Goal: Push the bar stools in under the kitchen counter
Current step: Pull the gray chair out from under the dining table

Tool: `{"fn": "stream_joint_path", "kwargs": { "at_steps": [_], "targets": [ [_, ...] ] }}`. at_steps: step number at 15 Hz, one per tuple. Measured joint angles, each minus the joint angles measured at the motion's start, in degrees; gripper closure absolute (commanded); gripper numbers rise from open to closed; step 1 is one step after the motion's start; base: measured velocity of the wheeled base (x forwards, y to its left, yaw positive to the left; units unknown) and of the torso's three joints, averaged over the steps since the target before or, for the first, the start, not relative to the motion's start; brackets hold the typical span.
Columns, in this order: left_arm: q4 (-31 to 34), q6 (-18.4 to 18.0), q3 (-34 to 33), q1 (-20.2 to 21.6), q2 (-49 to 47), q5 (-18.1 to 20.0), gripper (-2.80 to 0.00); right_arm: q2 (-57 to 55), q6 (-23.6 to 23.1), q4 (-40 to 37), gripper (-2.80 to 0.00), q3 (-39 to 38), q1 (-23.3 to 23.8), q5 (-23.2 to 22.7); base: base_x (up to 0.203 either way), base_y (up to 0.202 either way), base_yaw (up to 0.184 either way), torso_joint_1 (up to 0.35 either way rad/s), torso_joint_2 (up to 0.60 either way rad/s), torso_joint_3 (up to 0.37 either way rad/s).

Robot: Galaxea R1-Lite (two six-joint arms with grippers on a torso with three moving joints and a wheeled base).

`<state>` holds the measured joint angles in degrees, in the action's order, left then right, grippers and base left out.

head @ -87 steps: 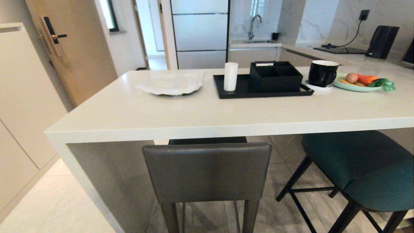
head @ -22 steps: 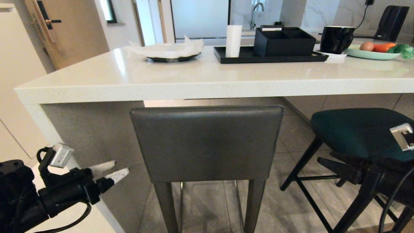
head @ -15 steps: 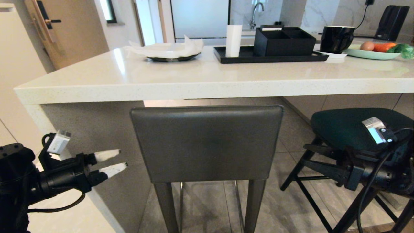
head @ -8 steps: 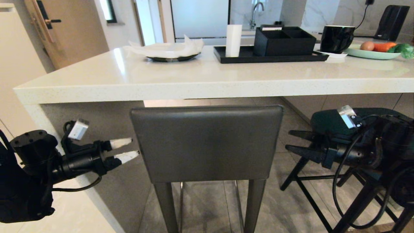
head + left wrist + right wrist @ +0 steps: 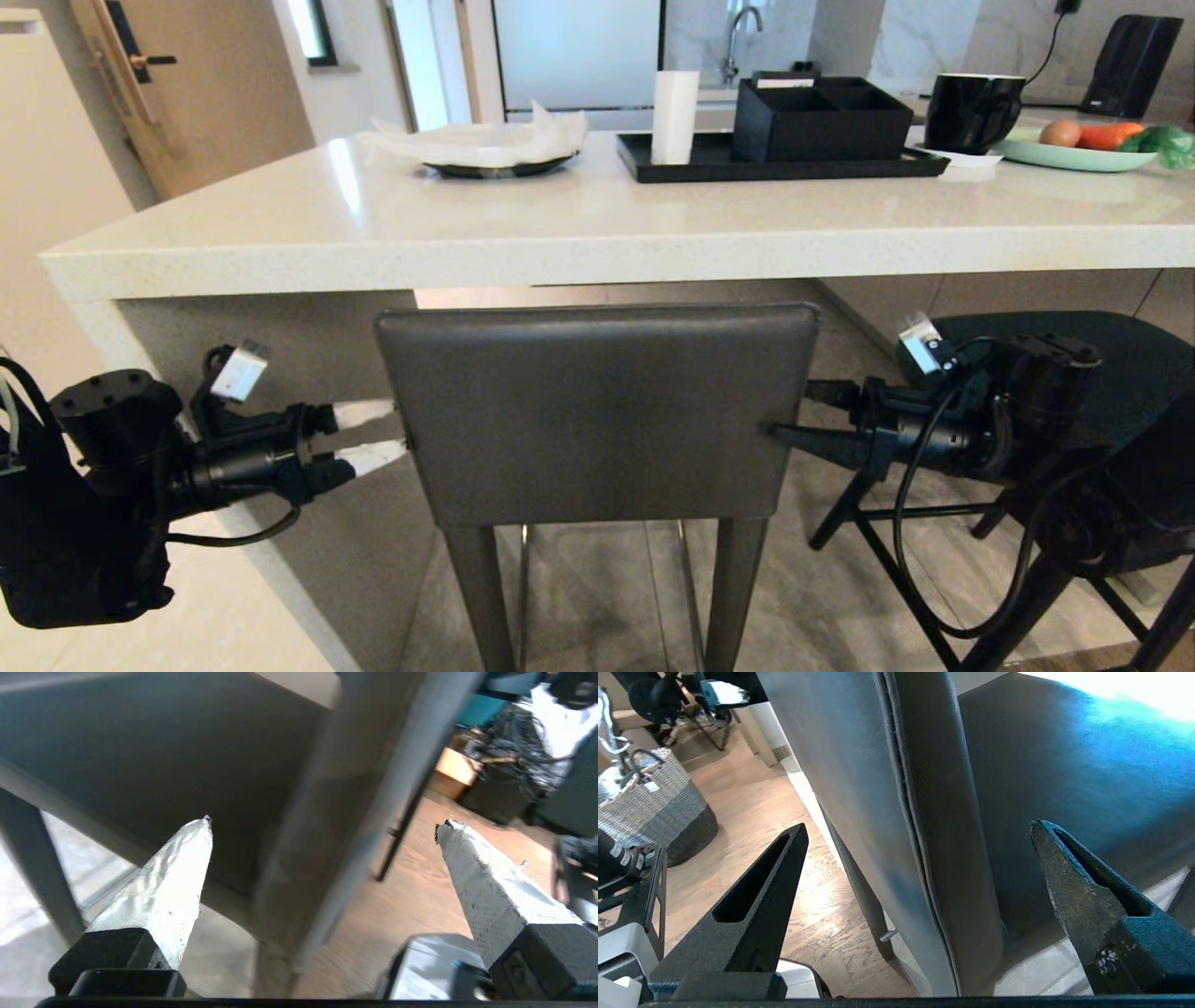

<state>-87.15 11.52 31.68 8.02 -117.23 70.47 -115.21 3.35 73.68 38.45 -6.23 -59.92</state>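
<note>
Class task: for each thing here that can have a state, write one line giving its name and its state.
Grey bar stool: upright, backrest outside the kitchen counter edge.
Teal bar stool: upright, seat out from under the counter.
Left gripper: jaws open, astride the grey backrest's left edge.
Right gripper: jaws open, astride its right edge.
Black mug: upright.
Door: shut.

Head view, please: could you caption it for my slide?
Both open claws, left and right, flank the grey stool's backrest.

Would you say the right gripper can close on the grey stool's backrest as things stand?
Probably yes: the right gripper is open with its fingers either side of the grey stool's backrest edge, and nothing lies between them.
</note>
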Motion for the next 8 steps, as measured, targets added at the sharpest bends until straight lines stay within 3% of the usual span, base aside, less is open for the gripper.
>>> {"fn": "stream_joint_path", "kwargs": {
  "at_steps": [5,8],
  "targets": [
    [0.0,-0.09,-3.33,0.71,2.51,2.34,-2.8,-2.16,0.66,-0.01,-2.8,2.95,-2.08,0.24,0.0,0.0,0.0,0.0,0.0,0.0],
    [-0.01,0.02,-2.34,-1.85,2.34,2.47,-2.8,-2.51,1.05,0.0,-2.8,3.67,-2.92,0.97,0.0,0.0,0.0,0.0,0.0,0.0]
  ]
}}
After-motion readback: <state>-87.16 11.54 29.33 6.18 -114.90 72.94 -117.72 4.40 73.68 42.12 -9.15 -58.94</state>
